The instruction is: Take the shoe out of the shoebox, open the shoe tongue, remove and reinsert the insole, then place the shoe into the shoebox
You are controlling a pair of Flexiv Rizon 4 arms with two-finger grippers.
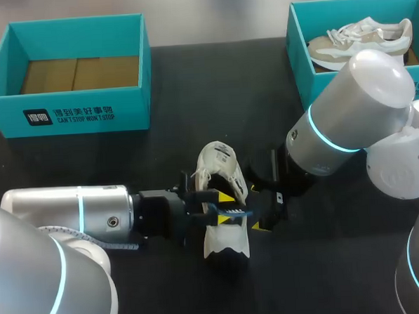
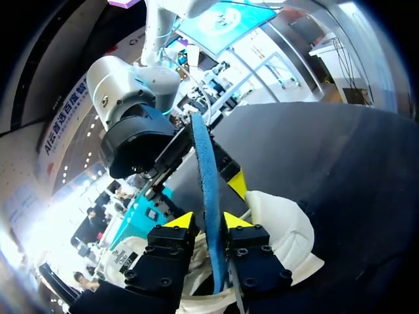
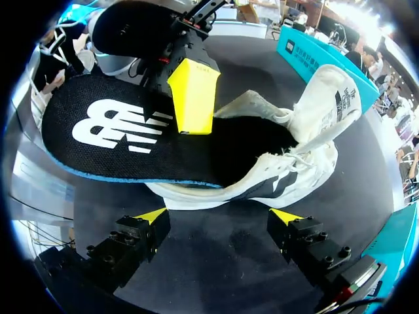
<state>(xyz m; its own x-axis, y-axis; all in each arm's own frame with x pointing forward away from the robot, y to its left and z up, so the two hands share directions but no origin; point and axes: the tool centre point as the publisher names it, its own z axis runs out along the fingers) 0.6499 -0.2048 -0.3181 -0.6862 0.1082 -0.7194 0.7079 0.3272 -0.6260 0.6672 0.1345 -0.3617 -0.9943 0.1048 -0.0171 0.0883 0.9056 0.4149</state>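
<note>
The shoe (image 1: 222, 198) lies on the table (image 1: 90, 163), out of the shoebox (image 1: 67, 115), with its tongue open. My left hand (image 2: 209, 221) is clamped on the insole (image 3: 131, 131), which is half out of the shoe. My right hand (image 3: 219, 217) stands beside the shoe with fingers apart. I think reinserting the insole and boxing the shoe are left.

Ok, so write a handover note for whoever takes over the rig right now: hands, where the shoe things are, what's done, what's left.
Left hand: shut on the insole, whose far end is at the opening of the shoe.
Right hand: open, low beside the shoe, holding nothing.
The shoe lies on the table between the arms, tongue pulled open. The far-left shoebox has no shoe in it.
Done: shoe out, tongue open.
Left: insole going out or back in, cannot tell which; then box the shoe.
</note>
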